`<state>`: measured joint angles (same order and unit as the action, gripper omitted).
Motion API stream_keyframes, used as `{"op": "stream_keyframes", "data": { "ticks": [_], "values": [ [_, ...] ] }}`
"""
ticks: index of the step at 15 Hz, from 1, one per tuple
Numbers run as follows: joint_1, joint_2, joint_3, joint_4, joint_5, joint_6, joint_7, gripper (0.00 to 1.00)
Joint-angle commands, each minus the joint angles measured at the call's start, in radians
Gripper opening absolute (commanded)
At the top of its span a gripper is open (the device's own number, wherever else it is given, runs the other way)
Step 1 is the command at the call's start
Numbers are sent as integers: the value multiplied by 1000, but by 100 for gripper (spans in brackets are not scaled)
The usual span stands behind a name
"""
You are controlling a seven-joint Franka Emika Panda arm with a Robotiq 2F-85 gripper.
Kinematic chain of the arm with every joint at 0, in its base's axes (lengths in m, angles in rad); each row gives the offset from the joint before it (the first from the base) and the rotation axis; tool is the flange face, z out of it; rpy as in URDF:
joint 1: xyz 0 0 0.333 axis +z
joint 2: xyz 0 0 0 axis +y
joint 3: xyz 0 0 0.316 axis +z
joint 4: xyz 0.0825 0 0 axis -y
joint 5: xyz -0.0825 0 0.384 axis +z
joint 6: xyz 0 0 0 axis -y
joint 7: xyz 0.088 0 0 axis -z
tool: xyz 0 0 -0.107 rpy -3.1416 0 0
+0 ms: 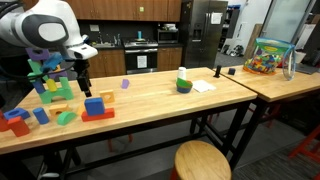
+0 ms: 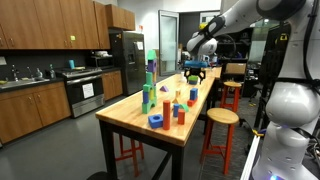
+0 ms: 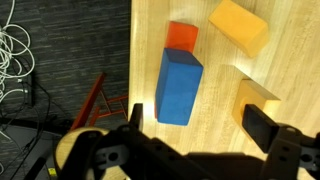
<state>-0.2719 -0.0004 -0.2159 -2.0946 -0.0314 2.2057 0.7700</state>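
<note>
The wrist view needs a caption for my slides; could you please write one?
Open gripper above a blue block on a wooden table, with a red block under it.

Even room light keeps both exterior views bright and soft-shadowed, though small and slightly grainy, while in my wrist view the wooden table (image 3: 218, 62) shows warm and sharp, and my gripper (image 3: 200, 135) sits dark and blurred along the bottom edge.
</note>
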Motion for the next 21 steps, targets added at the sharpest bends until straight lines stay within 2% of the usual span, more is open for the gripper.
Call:
{"op": "stream_keyframes", "data": {
  "ticks": [1,4,9,14,21],
  "values": [
    [20,-9,-3,-2,56,-5,-66,100],
    [34,7,3,21,120,-8,-103,100],
    [49,30,3,41,149,-8,-100,100],
    [35,59,-21,65,105,-38,-42,100],
    [21,82,-53,72,105,-62,-29,100]
  ]
}}
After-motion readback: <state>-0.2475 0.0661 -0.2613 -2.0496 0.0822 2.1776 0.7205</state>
